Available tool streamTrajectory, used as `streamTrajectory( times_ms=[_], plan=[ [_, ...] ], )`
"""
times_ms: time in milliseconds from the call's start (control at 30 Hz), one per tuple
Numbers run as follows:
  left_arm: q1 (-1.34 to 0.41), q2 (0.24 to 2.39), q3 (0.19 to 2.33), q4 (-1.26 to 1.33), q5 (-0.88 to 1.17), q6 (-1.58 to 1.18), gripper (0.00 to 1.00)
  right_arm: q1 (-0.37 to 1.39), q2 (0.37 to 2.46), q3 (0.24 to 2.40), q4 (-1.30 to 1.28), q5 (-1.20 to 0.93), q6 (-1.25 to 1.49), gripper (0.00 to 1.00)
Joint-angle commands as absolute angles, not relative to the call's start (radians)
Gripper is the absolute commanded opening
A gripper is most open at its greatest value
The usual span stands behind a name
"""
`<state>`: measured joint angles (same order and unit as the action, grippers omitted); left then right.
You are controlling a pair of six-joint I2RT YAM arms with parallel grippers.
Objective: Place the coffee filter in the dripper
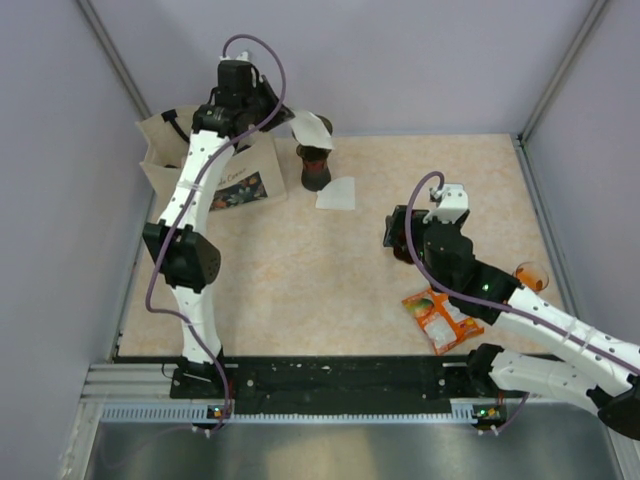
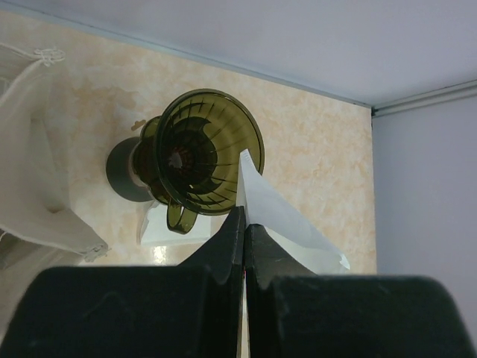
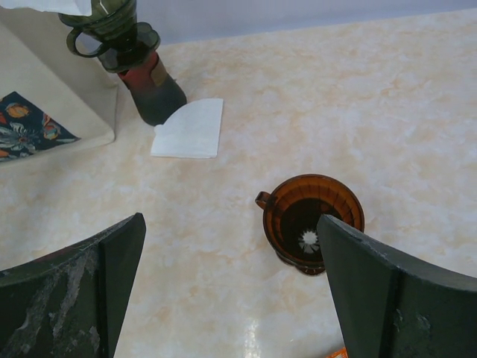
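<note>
The olive-green dripper (image 2: 205,153) stands on a dark reddish base (image 3: 153,86) at the back of the table (image 1: 300,260), beside the bag. It also shows in the top view (image 1: 315,155) and the right wrist view (image 3: 112,26). My left gripper (image 2: 244,216) is shut on a white paper coffee filter (image 2: 287,220) and holds it just above the dripper's rim; in the top view the filter (image 1: 312,128) hangs over the dripper. My right gripper (image 3: 231,220) is open and empty, well above the table at mid right (image 1: 395,235).
A second white filter (image 1: 335,193) lies flat by the dripper's base. An amber dripper (image 3: 313,222) stands under my right finger. A tan cloth bag with a floral print (image 1: 230,180) stands at the back left. An orange packet (image 1: 440,318) lies at the near right.
</note>
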<state>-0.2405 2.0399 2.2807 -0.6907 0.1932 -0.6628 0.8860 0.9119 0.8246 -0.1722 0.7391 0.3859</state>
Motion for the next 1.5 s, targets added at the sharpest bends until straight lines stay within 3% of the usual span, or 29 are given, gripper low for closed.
streamTrajectory(
  times_ms=[0,900,1033,1133,1200,1367,1467],
  plan=[
    [-0.232,2.046,2.324,-0.683,0.238,-0.693,0.00,0.873,0.914,0.824,-0.152,0.773,0.390,0.99],
    [-0.212,2.189,2.405,-0.701,0.133,-0.680,0.01,0.871,0.948,0.816,-0.138,0.759,0.396,0.99],
    [-0.212,2.191,2.407,-0.695,0.121,-0.673,0.12,0.871,0.946,0.815,-0.137,0.758,0.396,0.99],
    [-0.212,2.189,2.408,-0.687,0.115,-0.661,0.30,0.871,0.948,0.811,-0.135,0.759,0.396,0.99],
    [-0.212,2.183,2.408,-0.687,0.112,-0.650,0.48,0.871,0.948,0.811,-0.133,0.761,0.396,0.99],
    [-0.213,2.143,2.405,-0.690,0.066,-0.608,0.73,0.871,0.954,0.811,-0.130,0.759,0.393,0.99],
    [-0.219,2.109,2.387,-0.692,0.063,-0.565,0.79,0.871,0.954,0.811,-0.130,0.762,0.394,0.99]
  ],
)
